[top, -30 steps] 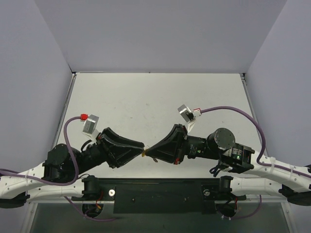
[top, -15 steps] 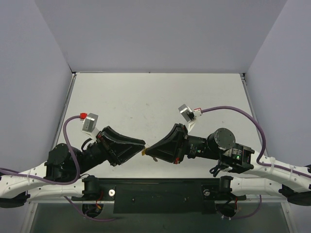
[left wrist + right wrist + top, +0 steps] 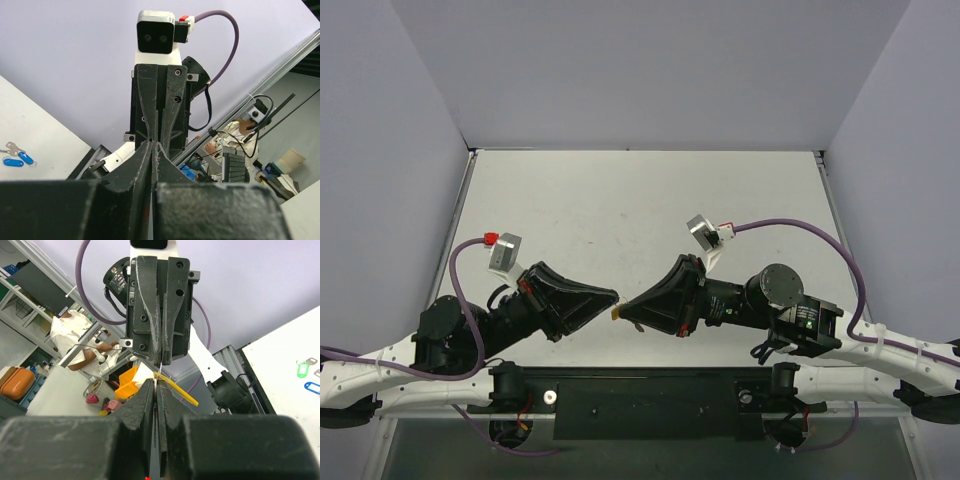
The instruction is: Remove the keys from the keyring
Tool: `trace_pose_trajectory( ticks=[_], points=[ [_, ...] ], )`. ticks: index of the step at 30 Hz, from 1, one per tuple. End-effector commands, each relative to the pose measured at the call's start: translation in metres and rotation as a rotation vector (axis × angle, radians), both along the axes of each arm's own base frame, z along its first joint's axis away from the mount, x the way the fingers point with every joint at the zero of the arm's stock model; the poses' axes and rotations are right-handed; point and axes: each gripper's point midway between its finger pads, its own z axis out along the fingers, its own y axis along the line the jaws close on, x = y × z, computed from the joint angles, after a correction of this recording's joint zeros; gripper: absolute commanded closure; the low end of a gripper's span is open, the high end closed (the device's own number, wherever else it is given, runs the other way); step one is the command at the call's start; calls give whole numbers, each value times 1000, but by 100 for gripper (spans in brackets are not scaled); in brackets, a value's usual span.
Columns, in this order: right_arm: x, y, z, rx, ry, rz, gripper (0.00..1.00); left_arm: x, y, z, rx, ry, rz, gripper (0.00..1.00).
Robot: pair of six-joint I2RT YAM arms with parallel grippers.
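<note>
My two grippers meet tip to tip above the table's near edge. The right gripper [image 3: 624, 310] [image 3: 156, 382] is shut on the keyring, whose yellow tag [image 3: 178, 389] [image 3: 616, 314] sticks out sideways from its tips. A thin silver strip [image 3: 158, 371], the key seen edge-on, runs from there into the left gripper [image 3: 616, 298] [image 3: 154, 145]. The left jaws are pressed together on it. In the right wrist view the left gripper [image 3: 159, 359] faces me with its fingertips closed. Of the ring itself only a sliver shows.
Blue-tagged keys [image 3: 15, 159] lie on a white surface at the far left of the left wrist view. Green [image 3: 301, 370] and blue [image 3: 312, 386] tags lie at the right edge of the right wrist view. The grey table [image 3: 620, 200] stretches away behind both arms.
The left gripper's jaws have closed from partly open onto the metal at the right gripper's tips, shifting slightly toward it. The right arm has stayed still.
</note>
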Motion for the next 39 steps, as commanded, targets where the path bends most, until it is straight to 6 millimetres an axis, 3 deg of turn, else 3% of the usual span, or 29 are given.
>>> trace_pose_trajectory(
  ticks=[1,4,7,17,39],
  points=[
    [0,-4,21,78,-22,-8,100,-2,1,8,-33,-6,-5,91],
    [0,-4,21,76,-22,-5,100,-2,1,5,-15,-5,-5,100],
    [-2,-2,18,59,-20,4,100,-2,2,5,10,-6,-6,100],
    [-8,7,-2,-55,-28,45,100,-14,-1,-31,260,5,-72,100],
    [-27,19,-26,-199,-49,143,100,-37,9,-52,481,-35,-198,100]
  ],
)
